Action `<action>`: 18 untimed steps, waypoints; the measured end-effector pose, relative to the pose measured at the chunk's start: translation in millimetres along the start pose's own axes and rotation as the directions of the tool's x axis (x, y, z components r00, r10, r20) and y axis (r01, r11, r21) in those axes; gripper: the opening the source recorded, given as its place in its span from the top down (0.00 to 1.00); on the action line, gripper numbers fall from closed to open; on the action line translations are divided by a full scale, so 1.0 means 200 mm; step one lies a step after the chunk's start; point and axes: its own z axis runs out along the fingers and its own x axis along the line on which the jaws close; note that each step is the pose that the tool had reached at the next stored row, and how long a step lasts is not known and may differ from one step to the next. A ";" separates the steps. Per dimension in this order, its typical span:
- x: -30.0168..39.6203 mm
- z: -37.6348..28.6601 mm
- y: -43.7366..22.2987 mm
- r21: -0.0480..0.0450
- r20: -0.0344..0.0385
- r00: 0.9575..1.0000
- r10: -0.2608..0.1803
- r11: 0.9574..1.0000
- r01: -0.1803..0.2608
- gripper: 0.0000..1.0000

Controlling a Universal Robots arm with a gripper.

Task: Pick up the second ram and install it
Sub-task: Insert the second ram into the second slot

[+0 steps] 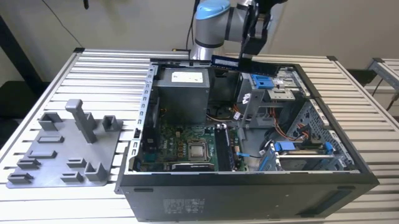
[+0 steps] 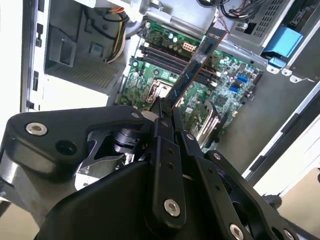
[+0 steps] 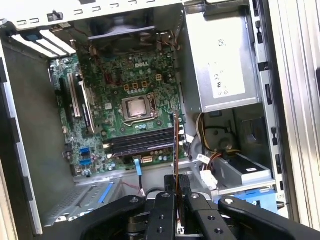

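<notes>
The second ram, one long, thin, flat dark board with black chips, is held level in the air just above the rim of the open computer case on the side nearest the arm's base. The gripper is clamped narrowly on it, its two black metal fingers pressing the stick's flat faces. In both wrist views the stick hangs well above the case's floor, over one green motherboard with a single square, shiny processor and a bank of long black memory slots beside it. One dull silver power supply box fills a corner of the case. Two blue plastic latches sit on the drive bays. Outside the case, to the exterior view's left, a gray plastic holder plate with upright blocks lies on the ribbed metal table.
</notes>
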 end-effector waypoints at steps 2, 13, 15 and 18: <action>0.000 0.001 0.000 0.001 0.001 1.000 0.027 1.000 -0.027 0.86; 0.000 0.012 0.000 0.004 0.004 0.987 0.162 0.987 -0.162 0.86; 0.000 0.014 0.000 0.005 0.005 0.983 0.184 0.983 -0.184 0.86; 0.000 0.017 0.000 0.006 0.005 0.976 0.217 0.976 -0.217 0.86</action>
